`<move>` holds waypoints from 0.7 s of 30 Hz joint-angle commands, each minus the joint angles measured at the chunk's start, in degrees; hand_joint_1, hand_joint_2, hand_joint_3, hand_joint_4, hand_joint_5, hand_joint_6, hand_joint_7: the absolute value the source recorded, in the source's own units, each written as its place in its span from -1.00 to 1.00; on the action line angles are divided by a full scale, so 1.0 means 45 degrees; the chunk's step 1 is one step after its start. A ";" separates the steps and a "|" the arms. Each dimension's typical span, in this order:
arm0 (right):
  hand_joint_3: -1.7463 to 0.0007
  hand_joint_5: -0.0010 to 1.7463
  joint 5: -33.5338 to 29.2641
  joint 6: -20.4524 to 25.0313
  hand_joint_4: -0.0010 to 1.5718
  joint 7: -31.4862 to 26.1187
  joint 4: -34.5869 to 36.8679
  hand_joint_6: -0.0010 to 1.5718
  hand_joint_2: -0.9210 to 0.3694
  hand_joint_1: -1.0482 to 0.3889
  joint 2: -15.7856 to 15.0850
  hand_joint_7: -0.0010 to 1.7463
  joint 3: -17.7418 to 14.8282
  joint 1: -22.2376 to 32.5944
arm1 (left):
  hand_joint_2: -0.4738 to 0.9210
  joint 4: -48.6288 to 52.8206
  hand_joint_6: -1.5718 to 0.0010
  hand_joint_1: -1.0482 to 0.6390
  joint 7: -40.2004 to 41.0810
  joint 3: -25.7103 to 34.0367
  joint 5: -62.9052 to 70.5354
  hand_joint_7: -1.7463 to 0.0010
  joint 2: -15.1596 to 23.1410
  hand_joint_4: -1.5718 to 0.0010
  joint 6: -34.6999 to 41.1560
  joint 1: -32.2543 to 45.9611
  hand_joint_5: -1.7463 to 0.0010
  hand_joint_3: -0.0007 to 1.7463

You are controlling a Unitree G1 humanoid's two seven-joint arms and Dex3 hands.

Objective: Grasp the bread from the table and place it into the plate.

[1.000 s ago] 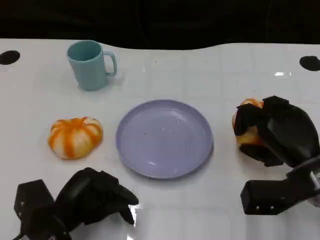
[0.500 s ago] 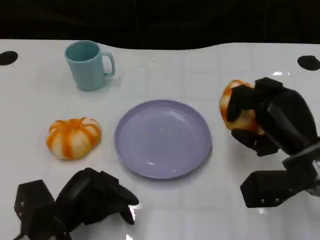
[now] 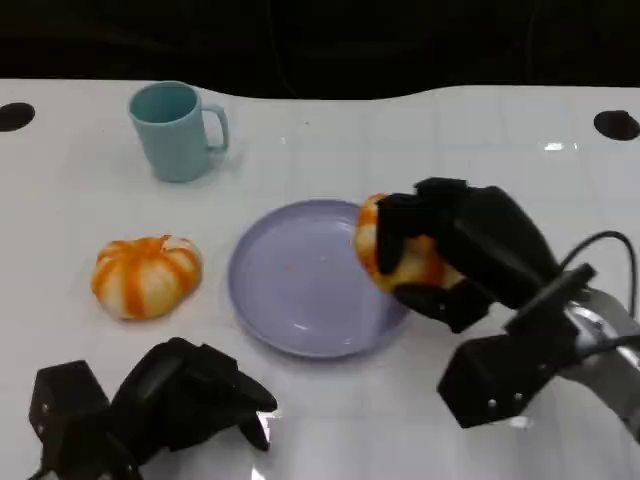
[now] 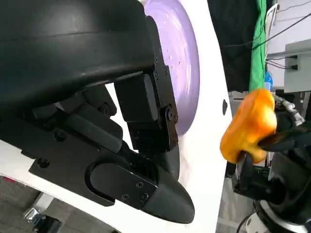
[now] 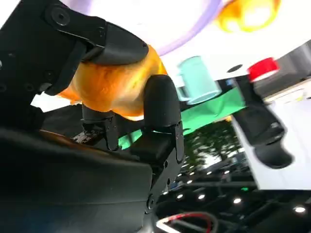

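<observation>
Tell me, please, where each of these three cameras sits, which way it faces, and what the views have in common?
Head view: sits high on the robot, looking down at the table, plate, cup and both hands.
Left wrist view: sits behind the left hand, looking across the plate towards the held bread.
Right wrist view: sits behind the right hand, looking past the bread it grips to the cup.
Shared: all three show the plate and the held bread.

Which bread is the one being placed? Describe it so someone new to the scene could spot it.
Start at the purple plate in the middle of the white table. Over its right rim, the right hand grips an orange-and-cream bread. The other bread looks alike but lies untouched on the table left of the plate, below the teal mug.
</observation>
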 commanded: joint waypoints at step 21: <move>0.64 0.14 0.0889 -0.0309 -0.42 0.2234 0.4292 -0.33 -0.88 -0.07 0.1672 -0.54 0.0189 -0.2217 | 0.91 0.0076 -0.99 -1.00 -0.0089 -0.0043 -0.0030 0.96 0.0114 -0.57 -0.0246 0.0100 -0.05 -1.00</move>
